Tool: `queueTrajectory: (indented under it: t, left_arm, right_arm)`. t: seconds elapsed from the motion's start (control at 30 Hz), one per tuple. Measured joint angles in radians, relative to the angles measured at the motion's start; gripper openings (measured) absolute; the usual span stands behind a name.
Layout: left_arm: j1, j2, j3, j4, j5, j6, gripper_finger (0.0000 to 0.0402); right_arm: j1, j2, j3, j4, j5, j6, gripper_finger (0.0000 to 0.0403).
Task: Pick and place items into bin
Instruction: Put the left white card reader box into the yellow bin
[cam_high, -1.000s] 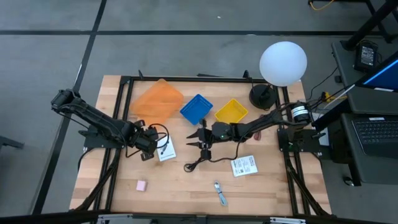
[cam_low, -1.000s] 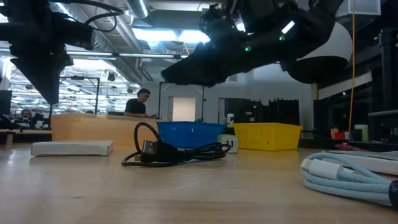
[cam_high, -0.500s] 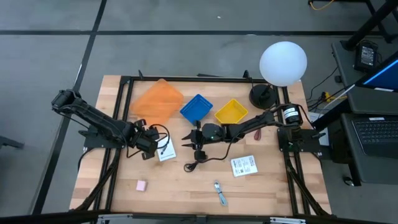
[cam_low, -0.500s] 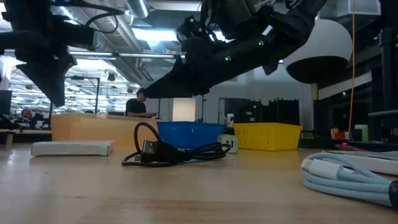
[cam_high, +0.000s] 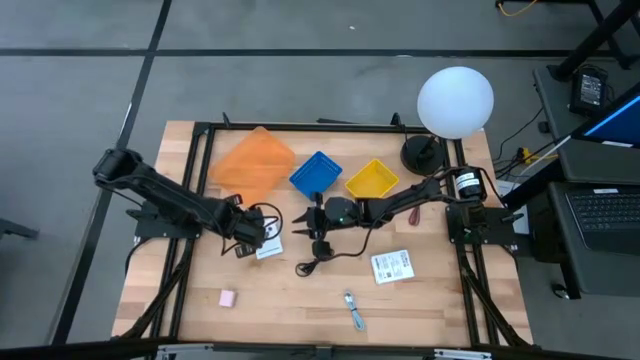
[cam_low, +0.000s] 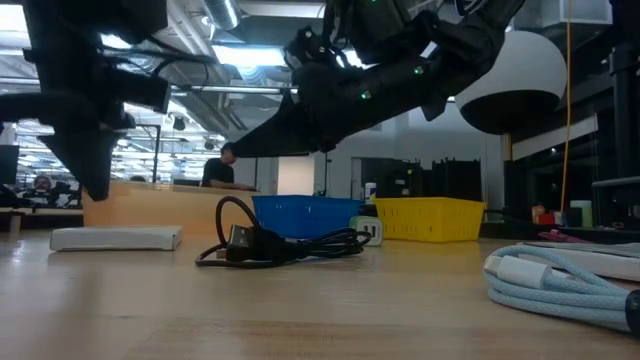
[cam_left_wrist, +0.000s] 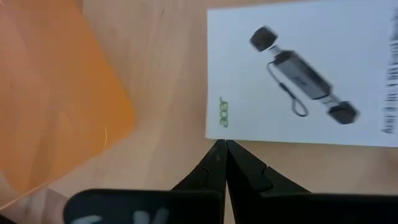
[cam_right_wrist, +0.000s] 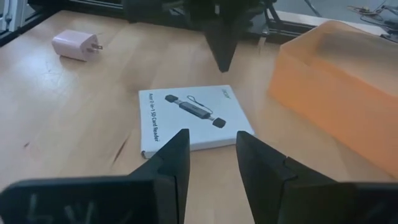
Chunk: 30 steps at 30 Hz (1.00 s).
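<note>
The white card box (cam_high: 268, 246), printed with a card reader, lies flat on the table, also in the left wrist view (cam_left_wrist: 298, 74) and the right wrist view (cam_right_wrist: 189, 121). My left gripper (cam_left_wrist: 222, 147) is shut and hangs just above the box's edge (cam_low: 95, 185). My right gripper (cam_right_wrist: 211, 149) is open and held level above the table, pointing at the box from the table's right (cam_high: 308, 226). The black coiled cable (cam_high: 322, 257) lies below it. The pink block (cam_high: 227, 298), the white printed packet (cam_high: 392, 265) and the pale blue cable (cam_high: 353, 310) lie nearer. The red cord and green piece are in view.
The orange bin (cam_high: 253, 165), blue bin (cam_high: 316, 175) and yellow bin (cam_high: 372, 180) stand along the far side. A white globe lamp (cam_high: 455, 100) stands at the far right corner. The pale blue cable (cam_low: 570, 280) lies near the low camera. A person (cam_low: 225, 165) sits in the room behind.
My right gripper has moved toward the table's left, over the black cable, and then kept still. My left gripper has shifted a little toward the table's right, closer to the white card box. The objects on the table have stayed where they were.
</note>
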Motion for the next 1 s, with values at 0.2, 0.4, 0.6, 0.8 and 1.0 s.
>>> queueTrajectory:
  t: [0.2, 0.4, 0.6, 0.8, 1.0]
  left_arm:
    - [0.022, 0.053, 0.0, 0.01, 0.001, 0.001, 0.0002]
    - [0.024, 0.06, 0.0, 0.051, -0.003, 0.007, 0.0002]
    - [0.023, 0.06, 0.0, 0.051, -0.004, 0.01, 0.0002]
    - [0.023, 0.06, 0.0, 0.034, -0.005, 0.022, 0.0002]
    - [0.023, 0.06, 0.0, 0.036, -0.029, 0.041, 0.0002]
  right_arm:
    - [-0.001, 0.0, 0.0, -0.002, 0.0, 0.002, 0.0113]
    - [-0.001, 0.0, 0.0, -0.016, 0.0, 0.04, 0.0113]
    - [0.004, 0.0, 0.0, -0.019, 0.0, 0.077, 0.0113]
    - [0.025, 0.0, -0.001, -0.019, 0.0, 0.085, 0.0113]
    - [0.059, 0.0, -0.001, -0.019, 0.005, 0.109, 0.0113]
